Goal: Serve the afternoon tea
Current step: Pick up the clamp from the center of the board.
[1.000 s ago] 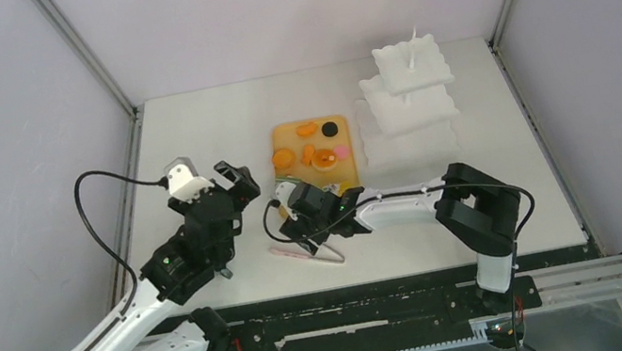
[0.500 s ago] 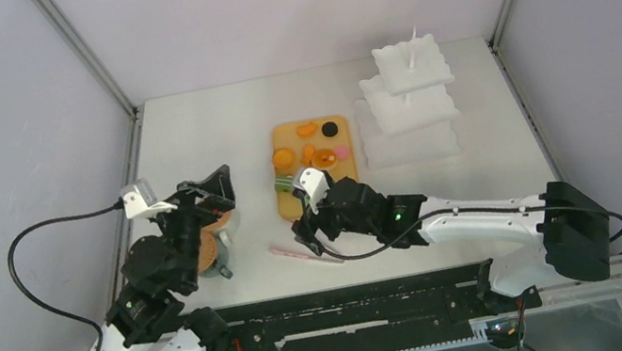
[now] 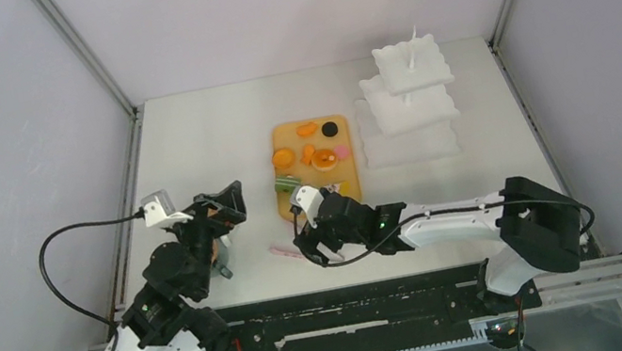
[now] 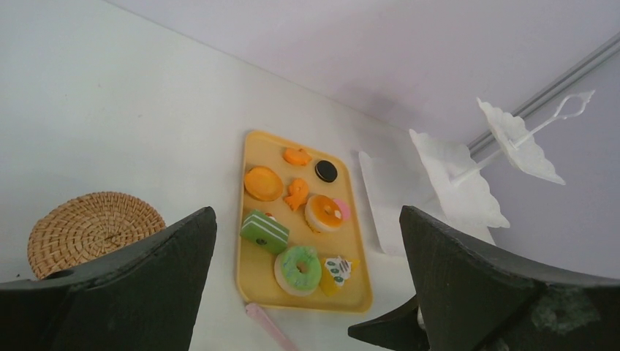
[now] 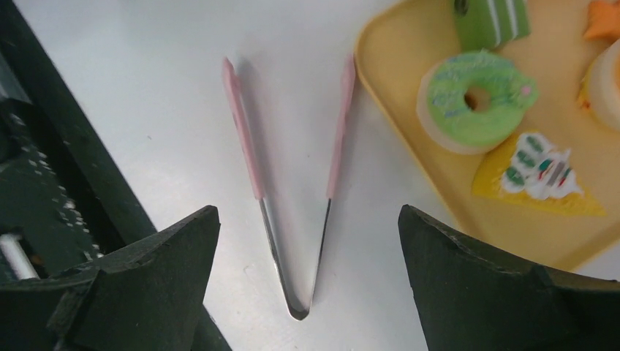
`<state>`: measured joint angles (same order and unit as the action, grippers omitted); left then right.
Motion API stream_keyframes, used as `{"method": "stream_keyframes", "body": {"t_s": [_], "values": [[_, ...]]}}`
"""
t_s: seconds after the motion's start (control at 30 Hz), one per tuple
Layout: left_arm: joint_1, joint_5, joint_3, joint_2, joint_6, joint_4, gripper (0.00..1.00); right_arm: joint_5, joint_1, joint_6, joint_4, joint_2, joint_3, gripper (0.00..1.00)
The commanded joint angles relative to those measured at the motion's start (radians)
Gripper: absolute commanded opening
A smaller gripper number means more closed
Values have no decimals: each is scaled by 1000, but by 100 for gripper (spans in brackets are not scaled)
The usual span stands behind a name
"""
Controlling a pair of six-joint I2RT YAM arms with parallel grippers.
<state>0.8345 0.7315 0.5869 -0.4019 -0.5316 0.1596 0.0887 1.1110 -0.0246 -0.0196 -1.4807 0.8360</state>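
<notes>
Overhead, both grippers gape empty: left gripper (image 3: 222, 207) left of the yellow tray (image 3: 349, 174), right gripper (image 3: 312, 247) at its near edge above the pink tongs (image 3: 284, 250). Left wrist: pastries (image 4: 298, 267) on the tray, woven coaster (image 4: 93, 228) left of it, mugs not made out. Right wrist: tongs framed between jaws; likely next, descend and pinch them

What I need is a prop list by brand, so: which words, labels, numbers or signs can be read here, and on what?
None: no readable text in any view.
The green donut and yellow wedge show only coloured icing marks, no letters.
The yellow tray, pink tongs and white tiered stand are plain.
</notes>
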Motion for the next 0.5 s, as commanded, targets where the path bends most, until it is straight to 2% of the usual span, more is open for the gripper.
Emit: {"method": "stream_keyframes", "body": {"t_s": [0.0, 0.47], "values": [[-6, 32, -34, 25, -50, -36, 100, 84, 18, -16, -89, -42, -25, 99], [-6, 70, -101, 70, -84, -60, 100, 82, 34, -18, -146, -177, -29, 97]]}}
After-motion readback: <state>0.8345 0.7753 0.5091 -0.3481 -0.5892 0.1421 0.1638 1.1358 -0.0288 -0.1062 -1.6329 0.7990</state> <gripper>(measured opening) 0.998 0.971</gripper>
